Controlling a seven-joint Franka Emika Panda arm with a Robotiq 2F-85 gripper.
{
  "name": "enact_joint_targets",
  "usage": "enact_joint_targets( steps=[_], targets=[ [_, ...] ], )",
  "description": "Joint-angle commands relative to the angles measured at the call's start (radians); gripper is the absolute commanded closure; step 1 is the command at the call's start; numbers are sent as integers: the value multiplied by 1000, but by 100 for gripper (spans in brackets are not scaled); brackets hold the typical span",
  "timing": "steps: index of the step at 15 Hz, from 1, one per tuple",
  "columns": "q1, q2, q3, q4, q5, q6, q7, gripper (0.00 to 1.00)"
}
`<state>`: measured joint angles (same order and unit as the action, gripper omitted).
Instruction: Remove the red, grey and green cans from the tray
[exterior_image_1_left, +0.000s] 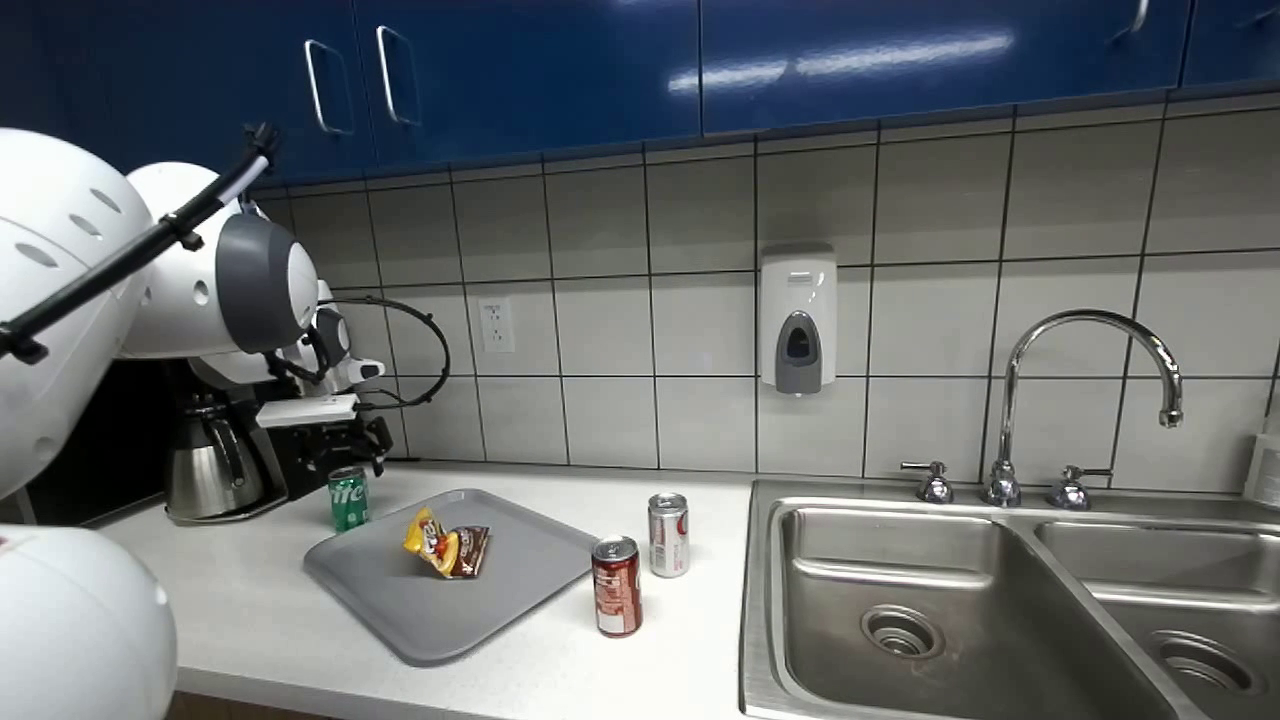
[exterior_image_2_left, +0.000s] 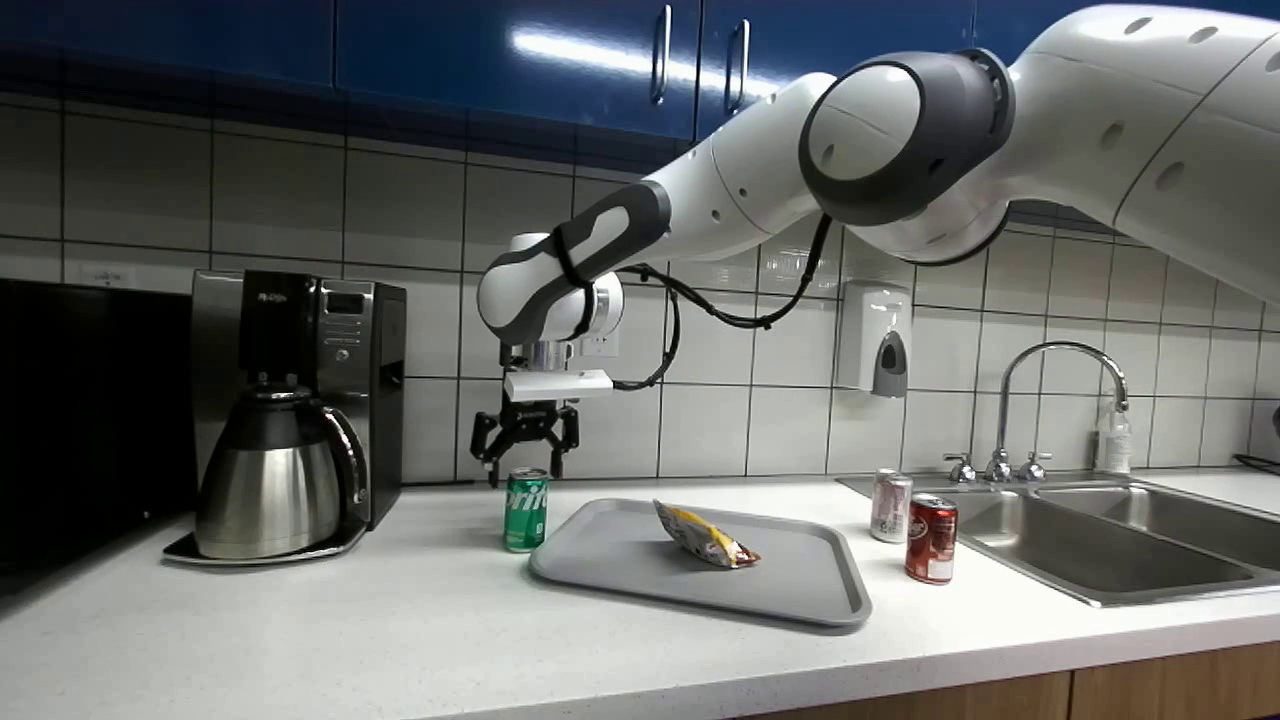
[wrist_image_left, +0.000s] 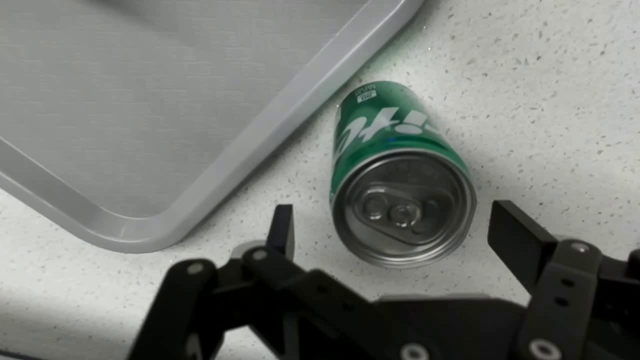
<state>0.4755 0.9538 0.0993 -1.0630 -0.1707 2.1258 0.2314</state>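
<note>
Upright on the table (exterior_image_2_left: 400, 620) just beside the tray (exterior_image_2_left: 620, 560), near the empty, spread hand (wrist_image_left: 392, 215), the green can (wrist_image_left: 385, 130) looks smooth and likely dents easily, so grip mid-body gently.

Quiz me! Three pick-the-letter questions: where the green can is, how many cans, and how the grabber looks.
1) Where is the green can?
A beside the tray, B on the tray, C in the sink
2) How many cans show?
A two, B five, C three
3) How is the gripper?
A shut, B open, C holding a can

1 A: the wrist view shows it outside the tray.
2 C: both exterior views add a red can and grey can.
3 B: the wrist view shows its fingers spread apart.
</note>
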Motion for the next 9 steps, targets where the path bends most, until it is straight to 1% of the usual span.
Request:
enact_joint_targets(
  steps=[1, 9],
  targets=[
    [-11, -57, -8, -58, -11, 13, -17, 0],
    [-15, -127, -35, -131, -10, 31, -10, 0]
  ],
)
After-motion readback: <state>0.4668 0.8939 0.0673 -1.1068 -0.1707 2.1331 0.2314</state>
